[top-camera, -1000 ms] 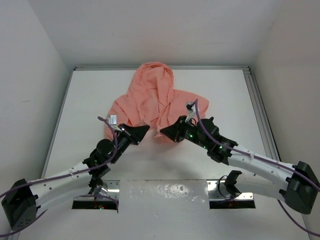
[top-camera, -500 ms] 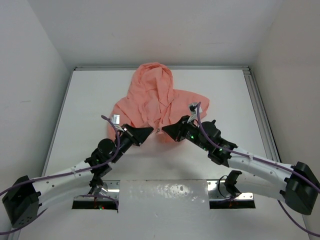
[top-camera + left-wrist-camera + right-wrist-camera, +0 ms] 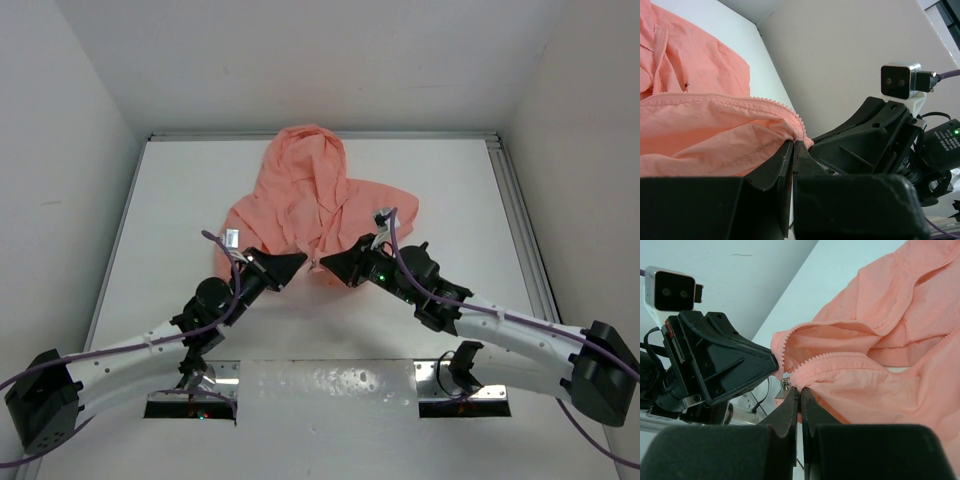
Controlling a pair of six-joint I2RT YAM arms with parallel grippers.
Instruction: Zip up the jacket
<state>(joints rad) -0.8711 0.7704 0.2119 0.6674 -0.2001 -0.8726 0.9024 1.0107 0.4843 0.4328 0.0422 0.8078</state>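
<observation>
The salmon-pink hooded jacket (image 3: 300, 205) lies on the white table, hood toward the far wall, front open. My left gripper (image 3: 297, 261) is shut on the bottom end of one zipper edge (image 3: 775, 104). My right gripper (image 3: 325, 264) is shut on the bottom end of the other zipper edge (image 3: 840, 358), with the small metal zipper slider (image 3: 785, 385) showing just beside its jaws. Both grippers meet at the jacket's near hem, tips only a few centimetres apart. In each wrist view the other gripper shows close by: the right one (image 3: 865, 135) and the left one (image 3: 725, 360).
The white table (image 3: 160, 200) is walled on three sides. A metal rail (image 3: 515, 210) runs along its right edge. A pale plate (image 3: 330, 385) and two black mounts sit at the near edge between the arm bases.
The left gripper shifted slightly right toward the right one, which stayed still. The jacket's near hem between them stays gathered. Both grips are unchanged.
</observation>
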